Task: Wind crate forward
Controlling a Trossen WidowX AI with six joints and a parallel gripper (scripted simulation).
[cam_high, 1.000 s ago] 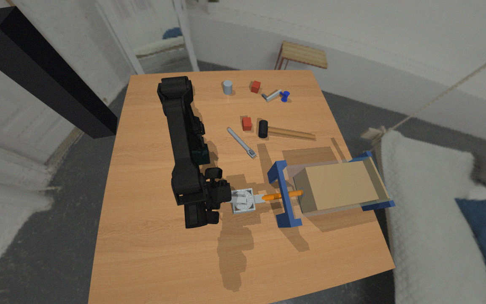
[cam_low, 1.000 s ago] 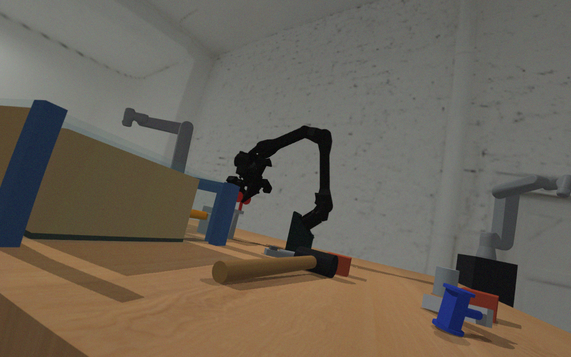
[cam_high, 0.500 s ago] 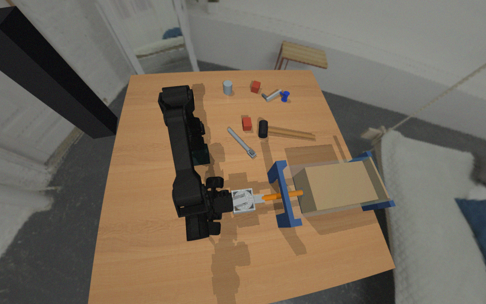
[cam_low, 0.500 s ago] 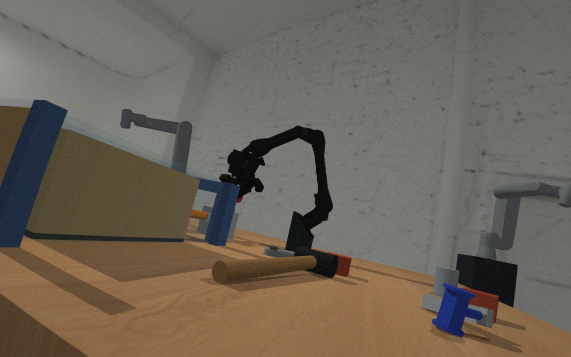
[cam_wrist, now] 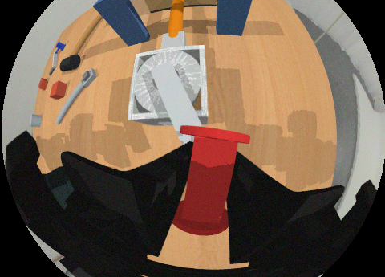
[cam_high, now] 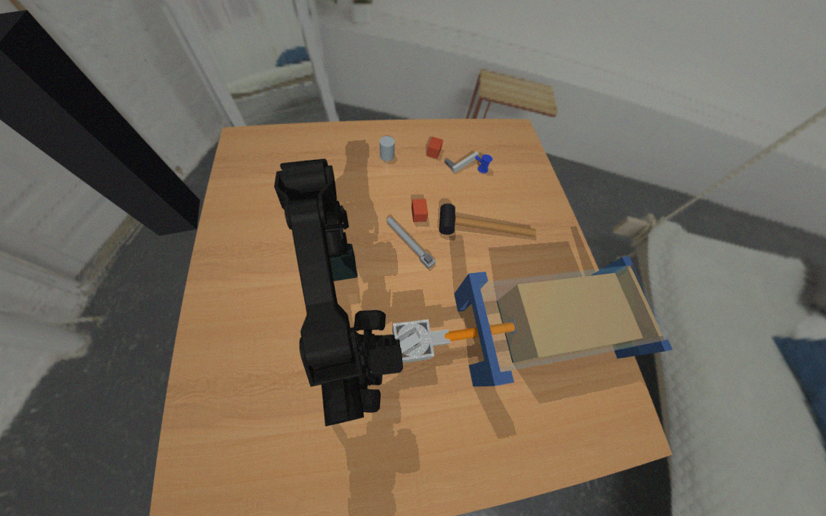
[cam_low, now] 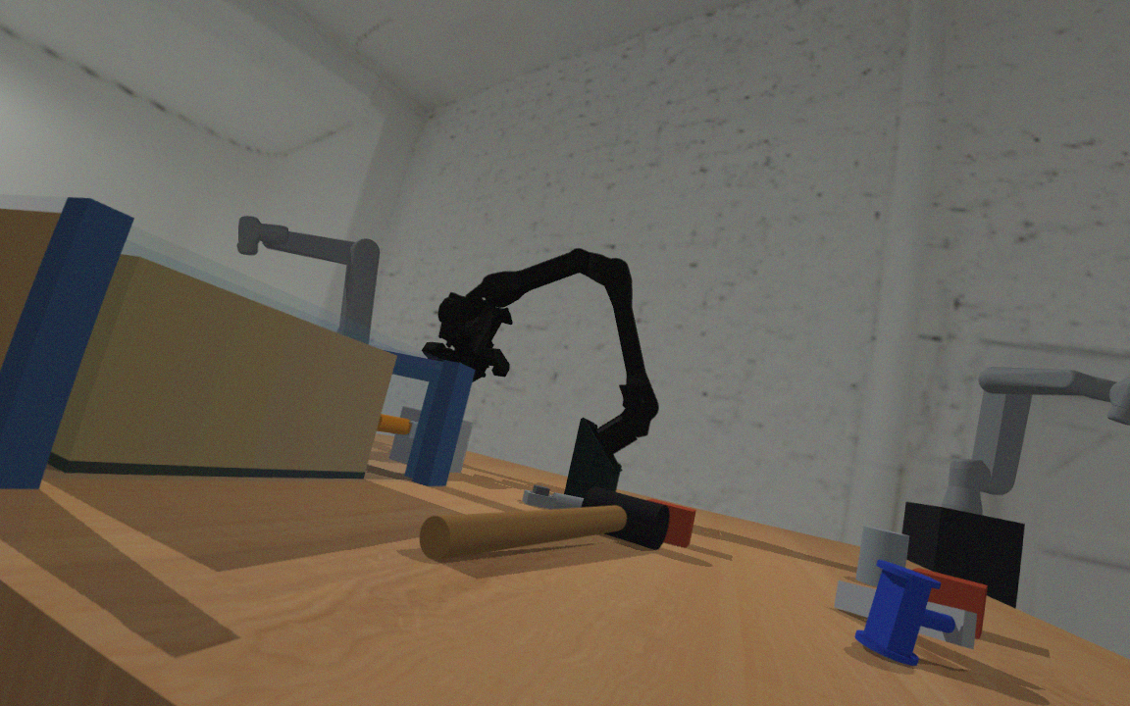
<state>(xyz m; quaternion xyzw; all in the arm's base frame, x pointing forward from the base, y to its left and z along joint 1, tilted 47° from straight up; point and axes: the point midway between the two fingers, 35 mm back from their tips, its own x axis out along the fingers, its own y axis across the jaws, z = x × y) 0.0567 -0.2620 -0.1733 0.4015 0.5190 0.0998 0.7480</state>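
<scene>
My gripper (cam_wrist: 210, 150) is shut on the red grip (cam_wrist: 212, 181) of the winch handle. The handle's grey arm (cam_wrist: 175, 94) (cam_high: 411, 343) lies across the top of the winch (cam_wrist: 204, 84) (cam_high: 431, 352), slanting from its centre to my fingers. The key is hidden. The orange strap (cam_high: 461, 334) (cam_wrist: 176, 22) runs from the winch under the blue steel frame (cam_high: 483, 327) (cam_low: 441, 426) (cam_wrist: 234, 12) to the crate. The tan crate (cam_high: 576, 314) (cam_low: 227, 378) sits flat inside the clear-panelled cubby. A gap shows between its front and the frame in the top and exterior views.
A wrench (cam_high: 409, 240) (cam_wrist: 71, 102), a mallet (cam_high: 447, 219) (cam_low: 525, 529) and a red block (cam_high: 419, 210) lie beside the rack. Farther off are another red block (cam_high: 434, 147), a grey cylinder (cam_high: 386, 148) and a crank (cam_high: 465, 161) with a blue grip (cam_high: 485, 164) (cam_low: 898, 612).
</scene>
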